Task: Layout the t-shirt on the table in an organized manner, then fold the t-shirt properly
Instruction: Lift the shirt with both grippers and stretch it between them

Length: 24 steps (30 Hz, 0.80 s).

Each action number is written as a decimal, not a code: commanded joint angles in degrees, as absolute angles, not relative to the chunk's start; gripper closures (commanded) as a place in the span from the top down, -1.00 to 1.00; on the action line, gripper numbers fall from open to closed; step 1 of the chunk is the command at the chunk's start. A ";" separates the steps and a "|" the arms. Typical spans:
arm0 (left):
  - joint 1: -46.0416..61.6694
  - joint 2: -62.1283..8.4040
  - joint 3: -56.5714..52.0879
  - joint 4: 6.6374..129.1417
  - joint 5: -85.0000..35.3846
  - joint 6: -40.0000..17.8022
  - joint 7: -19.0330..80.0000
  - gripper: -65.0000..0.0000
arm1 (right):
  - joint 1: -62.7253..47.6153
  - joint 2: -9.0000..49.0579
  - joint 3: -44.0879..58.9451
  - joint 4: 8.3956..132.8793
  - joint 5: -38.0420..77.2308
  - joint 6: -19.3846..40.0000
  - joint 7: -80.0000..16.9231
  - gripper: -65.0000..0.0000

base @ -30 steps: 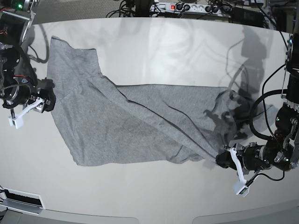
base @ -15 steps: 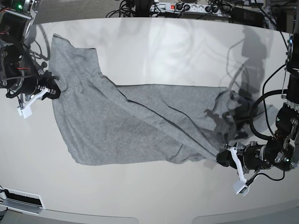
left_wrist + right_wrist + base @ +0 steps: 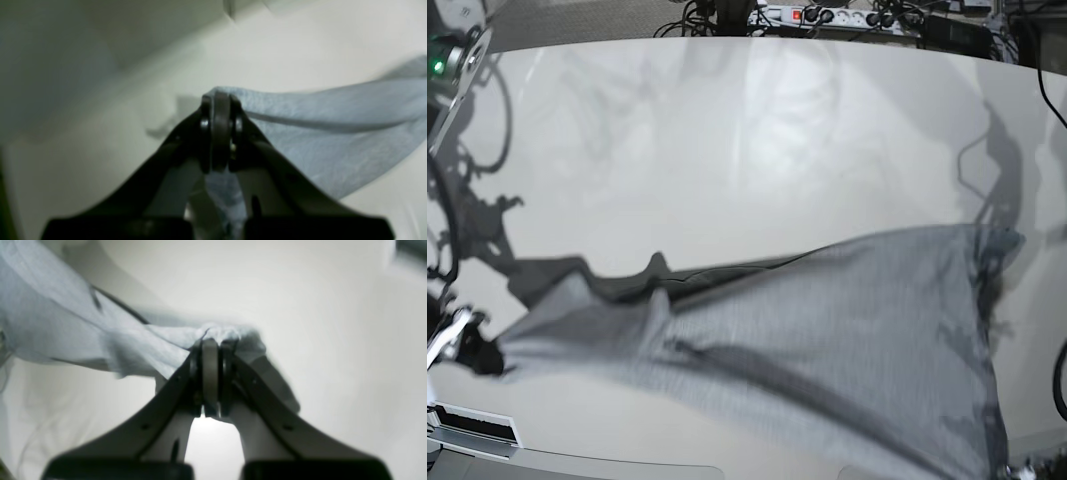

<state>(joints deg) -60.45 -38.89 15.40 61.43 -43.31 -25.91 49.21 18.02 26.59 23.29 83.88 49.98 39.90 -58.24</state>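
While clamped both ends, t-shirt [image 3: 827,320] stretched.

No readable text, label, brand or number anywhere: plain grey side of the t-shirt [image 3: 847,330] showing, bare white tabletop [image 3: 757,140], no lettering visible.

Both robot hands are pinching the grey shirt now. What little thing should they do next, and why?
Probably pull the two grips gently apart. The left gripper and the right gripper are each shut on an edge of the heather-grey cotton t-shirt, which hangs stretched between them with a long dark crease, high over the glossy white table. Tightening it should smooth it before laying it flat.
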 commanded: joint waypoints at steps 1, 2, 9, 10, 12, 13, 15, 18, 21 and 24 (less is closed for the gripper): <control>-64.36 -40.14 14.87 61.84 -43.57 -25.19 47.13 -1.00 | 20.64 29.08 23.66 84.84 51.05 40.00 -56.66 -1.00; -66.19 -40.60 14.96 61.43 -43.35 -25.15 46.35 -1.00 | 22.20 30.33 23.64 84.84 51.03 40.00 -56.66 -1.00; -75.00 -40.45 21.21 55.68 -43.40 -23.97 42.68 -1.00 | 32.80 38.35 21.93 84.49 51.11 40.00 -56.66 -1.00; -75.00 -39.94 23.11 54.89 -43.31 -23.99 41.87 -1.00 | 33.98 39.27 21.19 84.49 51.16 40.00 -56.69 -1.00; -75.00 -38.94 26.74 53.84 -43.13 -24.01 41.52 -1.00 | 35.66 40.82 19.35 84.49 51.24 40.00 -56.88 -1.00; -75.00 -38.48 28.25 53.65 -42.98 -23.99 41.60 -1.00 | 36.05 41.32 18.41 84.49 51.24 40.00 -57.17 -1.00; -75.00 -38.04 30.39 53.54 -42.46 -23.99 42.04 -1.00 | 36.16 41.87 16.80 84.49 51.27 39.77 -58.11 -1.00; -75.00 -38.15 31.73 53.56 -42.52 -23.97 43.86 -1.00 | 35.81 42.13 15.68 84.49 53.60 38.70 -64.58 -1.00; -75.00 -38.46 31.79 53.49 -44.23 -23.99 48.71 -1.00 | 35.07 42.70 15.68 84.49 60.47 38.61 -72.18 -1.00; -75.00 -38.70 31.92 52.58 -47.68 -25.26 53.80 -1.00 | 34.76 43.38 15.68 84.49 66.50 39.55 -76.79 -1.00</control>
<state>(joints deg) -72.40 -38.46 32.36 51.90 -46.87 -25.39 55.11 33.08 41.89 15.11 83.83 65.63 39.29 -78.22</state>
